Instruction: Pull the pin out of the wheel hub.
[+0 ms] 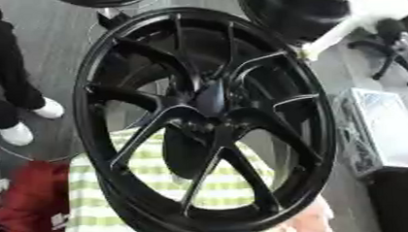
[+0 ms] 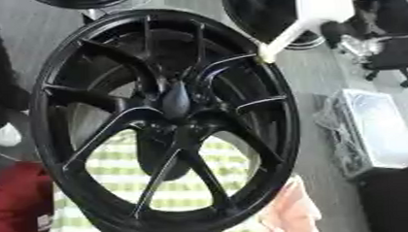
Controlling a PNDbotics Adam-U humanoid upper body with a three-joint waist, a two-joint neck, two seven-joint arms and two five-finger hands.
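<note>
A large black wheel hub [image 1: 209, 118] with thin paired spokes stands tilted and fills most of both views. Its dark centre boss [image 1: 210, 99] sits where the spokes meet. A white rod [image 1: 330, 35] slants down from a wider white part [image 1: 379, 4] in the upper right corner. The rod's lower tip meets the hub's rim [image 1: 306, 52] at the upper right. Whether this is the pin I cannot tell. Neither of my hands shows in either view.
A green-and-white checked cloth [image 1: 159, 187] lies under the hub, with a red cloth [image 1: 32, 206] at lower left and a pale pink shape [image 2: 287, 213] at lower right. A second black wheel [image 1: 297, 12] stands behind. A plastic-wrapped white box [image 1: 382, 126] lies right.
</note>
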